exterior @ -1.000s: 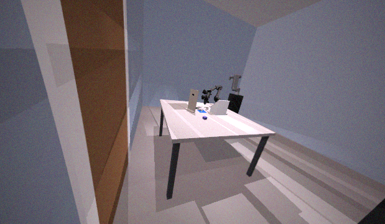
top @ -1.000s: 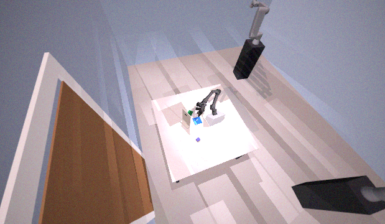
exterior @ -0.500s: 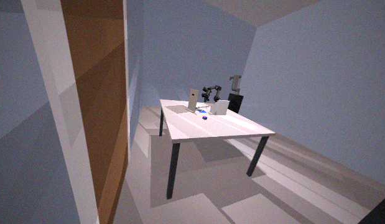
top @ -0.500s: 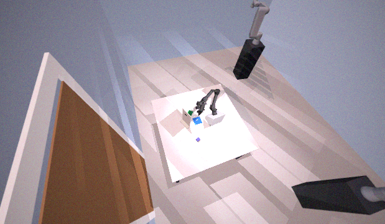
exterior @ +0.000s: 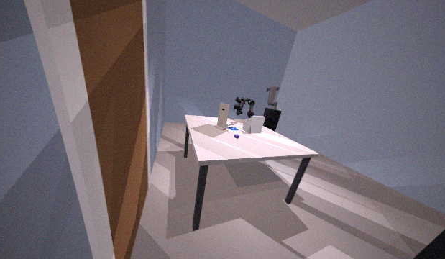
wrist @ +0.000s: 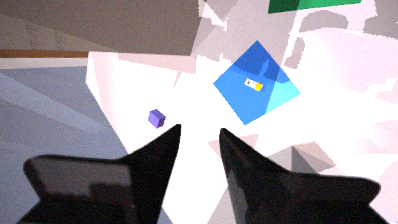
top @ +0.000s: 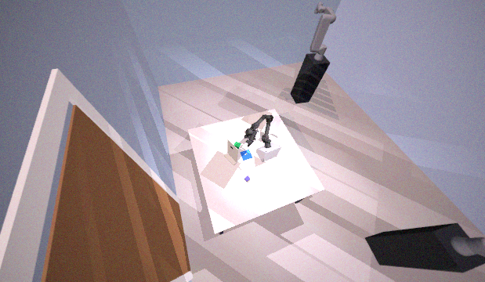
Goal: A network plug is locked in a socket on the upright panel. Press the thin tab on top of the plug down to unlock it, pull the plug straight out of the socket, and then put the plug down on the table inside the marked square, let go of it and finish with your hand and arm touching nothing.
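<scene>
The plug point(wrist: 253, 84), small and white with a yellow end, lies on the blue marked square point(wrist: 232, 85) point(top: 246, 156) point(exterior: 234, 129), inside its edges. The upright beige panel point(top: 233, 153) point(exterior: 223, 116) stands beside the square, with a dark socket opening and no plug seen in it. It also fills the upper left of the wrist view point(wrist: 100, 25). My gripper point(wrist: 200, 130) point(top: 248, 144) point(exterior: 239, 112) is partly open with nothing between its fingers. It hangs above the table, apart from the plug and the panel.
A purple cube point(top: 247, 178) point(exterior: 236, 136) point(wrist: 157, 118) lies on the table beyond the square. A green object point(top: 237, 144) point(wrist: 315, 5) is near the panel. A white block with a sloped side point(top: 269, 153) point(exterior: 257, 124) stands near the arm's base.
</scene>
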`<act>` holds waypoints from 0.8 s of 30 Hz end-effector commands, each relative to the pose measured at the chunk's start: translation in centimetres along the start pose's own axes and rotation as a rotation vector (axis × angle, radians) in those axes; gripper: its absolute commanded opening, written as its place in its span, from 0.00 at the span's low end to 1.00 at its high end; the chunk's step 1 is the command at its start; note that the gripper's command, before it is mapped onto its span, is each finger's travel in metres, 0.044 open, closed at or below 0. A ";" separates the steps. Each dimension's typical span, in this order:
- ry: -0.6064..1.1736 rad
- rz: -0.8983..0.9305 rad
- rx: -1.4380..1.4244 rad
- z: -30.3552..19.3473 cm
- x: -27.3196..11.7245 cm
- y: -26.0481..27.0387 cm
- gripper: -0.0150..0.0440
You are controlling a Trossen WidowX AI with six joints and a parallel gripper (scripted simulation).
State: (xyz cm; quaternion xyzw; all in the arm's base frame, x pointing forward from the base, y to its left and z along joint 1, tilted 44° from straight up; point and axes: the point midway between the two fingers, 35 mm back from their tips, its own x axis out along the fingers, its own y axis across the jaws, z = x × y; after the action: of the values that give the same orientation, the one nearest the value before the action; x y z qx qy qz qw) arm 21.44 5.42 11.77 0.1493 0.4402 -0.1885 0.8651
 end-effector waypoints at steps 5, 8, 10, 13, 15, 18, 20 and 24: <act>-0.019 0.009 0.004 0.3 -2.2 1.1 0.52; -0.023 0.010 0.003 0.2 -2.8 1.4 0.52; -0.024 0.011 0.003 0.2 -2.8 1.4 0.56; -0.024 0.011 0.003 0.2 -2.8 1.4 0.70; -0.024 0.011 0.003 0.2 -2.8 1.4 0.79; -0.024 0.011 0.003 0.2 -2.8 1.4 0.92; -0.024 0.011 0.003 0.2 -2.8 1.4 1.00; -0.024 0.011 0.003 0.2 -2.8 1.4 1.00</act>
State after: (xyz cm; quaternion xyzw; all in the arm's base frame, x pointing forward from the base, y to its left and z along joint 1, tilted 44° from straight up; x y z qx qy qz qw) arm 20.61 7.11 14.11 0.1491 0.4324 -0.1851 0.8698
